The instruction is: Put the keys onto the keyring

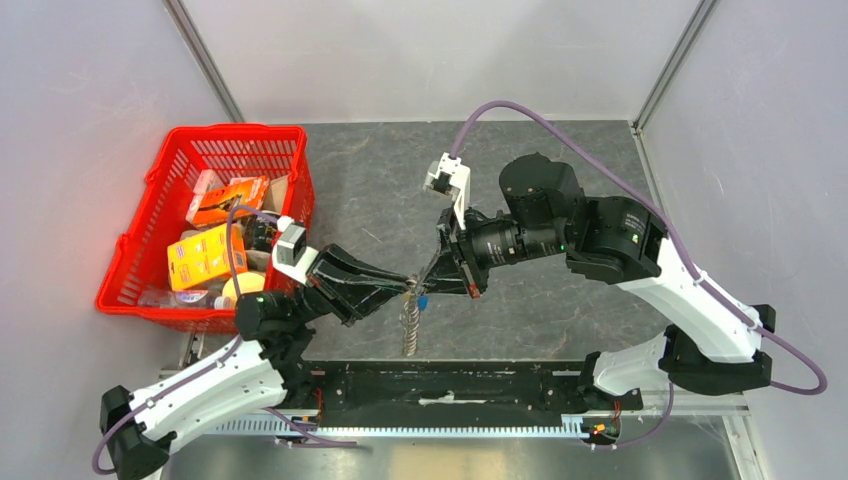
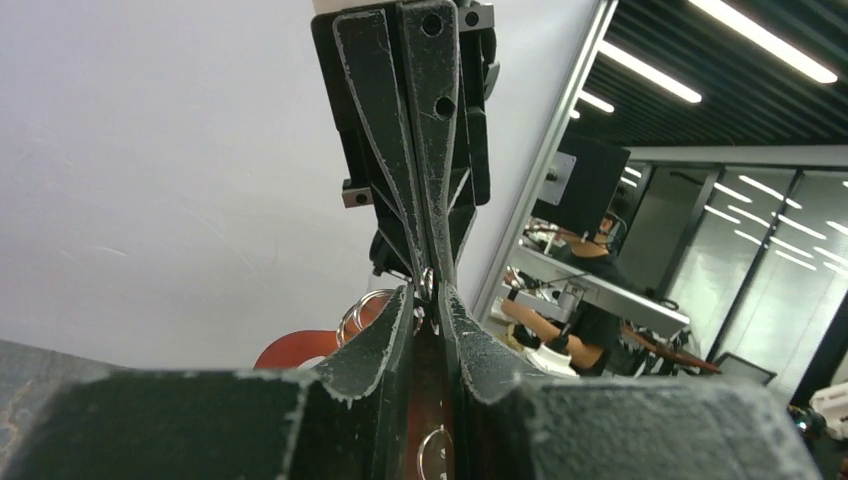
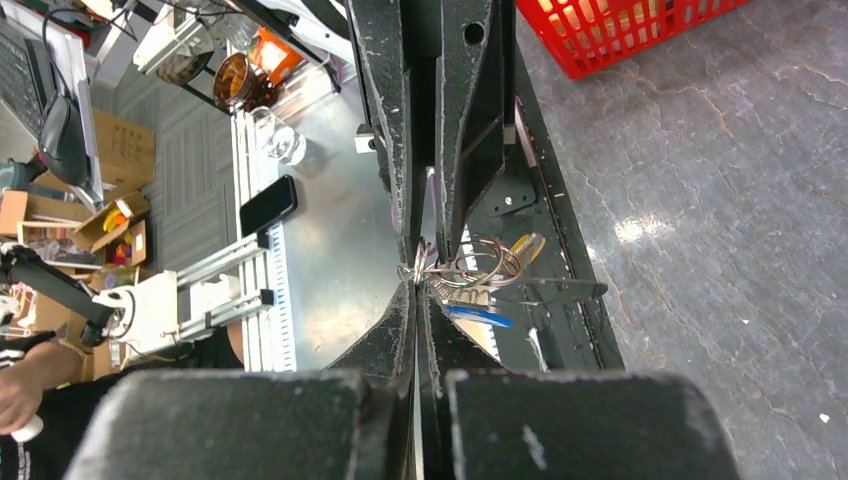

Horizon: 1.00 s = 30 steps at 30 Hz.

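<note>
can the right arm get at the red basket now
Probably not: its pincer is shut on the keyring, tip to tip with the left pincer, and the left arm blocks the basket.

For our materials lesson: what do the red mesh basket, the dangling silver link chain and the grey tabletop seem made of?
The red mesh basket: likely moulded plastic, glossy lattice. The silver link chain: metal, bright glinting links. The grey tabletop: stone-look, veined; possibly printed laminate.

keys (image 3: 478, 316) 2 | keyring (image 1: 410, 323) 1 | left tool (image 2: 425, 305) + right tool (image 3: 420, 290) 2 | basket (image 1: 240, 129) 1
</note>
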Each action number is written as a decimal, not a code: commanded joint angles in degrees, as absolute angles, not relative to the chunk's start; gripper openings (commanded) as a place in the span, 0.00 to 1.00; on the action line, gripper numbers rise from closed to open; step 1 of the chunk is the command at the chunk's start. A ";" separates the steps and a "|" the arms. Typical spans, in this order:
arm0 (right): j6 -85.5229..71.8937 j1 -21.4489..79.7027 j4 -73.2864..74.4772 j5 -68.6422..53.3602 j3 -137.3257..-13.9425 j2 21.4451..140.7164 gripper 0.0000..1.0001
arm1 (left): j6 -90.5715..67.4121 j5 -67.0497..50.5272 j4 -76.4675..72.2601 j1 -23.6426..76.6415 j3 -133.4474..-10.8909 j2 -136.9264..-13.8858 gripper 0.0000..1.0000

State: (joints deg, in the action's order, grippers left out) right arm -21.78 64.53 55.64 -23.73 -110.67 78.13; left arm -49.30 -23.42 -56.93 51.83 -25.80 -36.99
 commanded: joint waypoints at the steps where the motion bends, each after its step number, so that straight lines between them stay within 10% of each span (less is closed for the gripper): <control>1: -18.01 64.51 57.18 -25.96 -114.68 77.25 0.00 | -44.41 -30.06 -47.05 51.78 -30.00 -34.19 0.22; 15: -11.64 64.51 63.85 -31.25 -116.62 77.13 0.00 | -43.09 -40.33 -37.88 51.80 -34.39 -34.64 0.46; 30: -2.39 65.69 73.07 -33.11 -115.99 77.76 0.00 | -38.73 -47.25 -25.19 51.81 -41.49 -37.72 0.47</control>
State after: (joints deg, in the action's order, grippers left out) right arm -5.37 65.17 72.53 -32.80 -116.49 78.78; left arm -41.54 -44.14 -28.93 51.83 -38.44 -37.30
